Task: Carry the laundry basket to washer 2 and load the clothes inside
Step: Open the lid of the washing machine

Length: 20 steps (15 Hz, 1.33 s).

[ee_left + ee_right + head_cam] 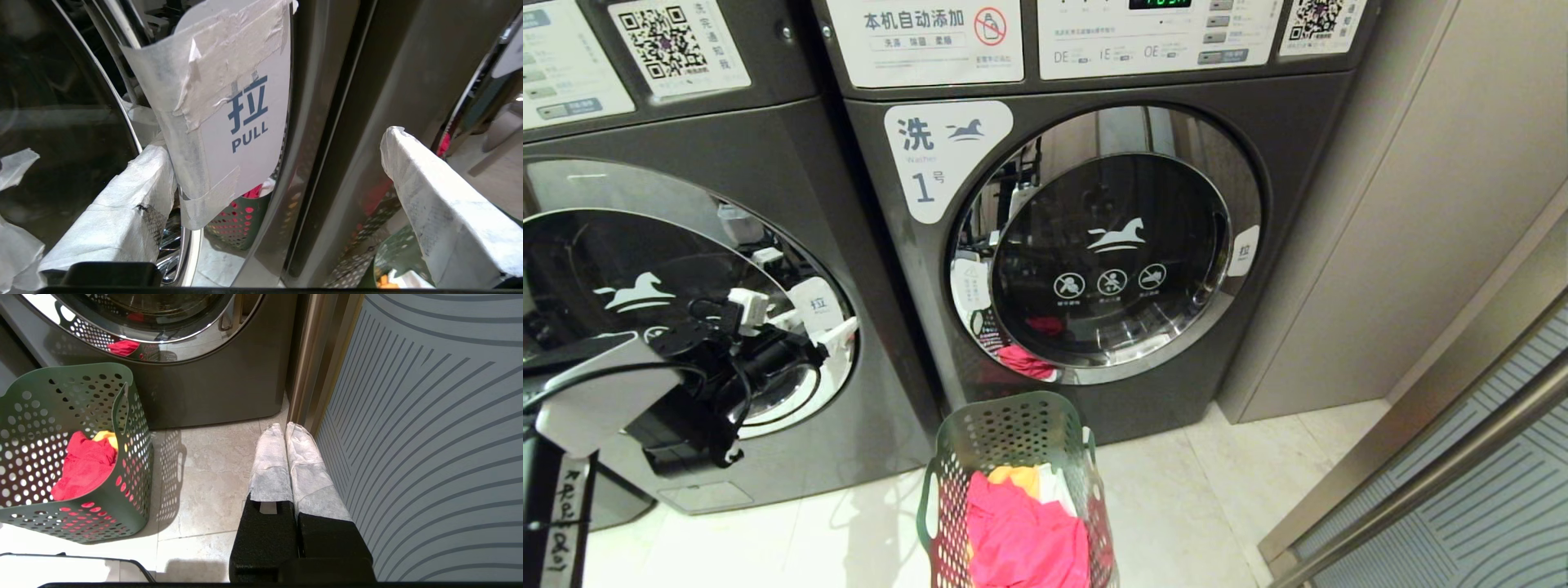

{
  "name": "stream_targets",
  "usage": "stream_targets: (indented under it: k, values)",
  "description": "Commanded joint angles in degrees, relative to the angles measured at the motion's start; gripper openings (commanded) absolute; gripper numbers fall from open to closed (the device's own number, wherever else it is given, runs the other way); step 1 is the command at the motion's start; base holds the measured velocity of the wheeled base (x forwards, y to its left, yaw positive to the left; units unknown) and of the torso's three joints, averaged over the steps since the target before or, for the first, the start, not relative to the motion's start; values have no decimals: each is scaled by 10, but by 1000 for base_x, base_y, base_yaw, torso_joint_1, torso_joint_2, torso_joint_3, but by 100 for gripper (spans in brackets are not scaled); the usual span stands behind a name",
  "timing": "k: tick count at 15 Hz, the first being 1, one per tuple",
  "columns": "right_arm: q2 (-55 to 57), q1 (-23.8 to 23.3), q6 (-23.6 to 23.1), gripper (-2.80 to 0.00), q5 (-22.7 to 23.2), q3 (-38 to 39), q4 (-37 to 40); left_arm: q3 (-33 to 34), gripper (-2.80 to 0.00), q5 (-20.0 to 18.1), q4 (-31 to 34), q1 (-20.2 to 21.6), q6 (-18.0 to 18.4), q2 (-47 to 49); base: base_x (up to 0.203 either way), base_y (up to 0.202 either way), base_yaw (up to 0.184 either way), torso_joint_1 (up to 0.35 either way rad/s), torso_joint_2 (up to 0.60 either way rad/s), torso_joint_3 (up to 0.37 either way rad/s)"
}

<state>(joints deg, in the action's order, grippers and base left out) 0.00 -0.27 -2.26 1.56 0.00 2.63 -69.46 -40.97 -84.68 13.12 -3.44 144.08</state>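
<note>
Beside the washers, the laundry basket [1013,457] holds the clothes [1025,531].

The right-hand washer [1094,245] bears a "洗 1号" label [943,155]; a taped door tab [241,114] reads "拉 PULL".

Pale marble-look floor tiles [1176,490] carry everything. The green laundry basket [1013,457] stands on them at six o'clock, holding pink, yellow and white clothes [1021,531]. Two dark grey washers rest on the floor at twelve o'clock: washer 1 [1094,392] and its neighbour [866,441] at ten.
</note>
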Motion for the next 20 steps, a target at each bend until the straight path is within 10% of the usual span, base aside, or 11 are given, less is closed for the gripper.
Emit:
stream_targets:
  k: [1,8,20]
  values:
    - [0,0,0,-280,0,4,0,-8,0,-19,-3,2,-4,13,0,0,0,0,0,0]
    - [1,0,0,-280,0,4,0,-132,0,-58,6,-1,-58,69,0,0,0,0,0,0]
    - [0,0,0,-280,0,4,0,-145,0,-145,10,-7,-93,83,0,0,0,0,0,0]
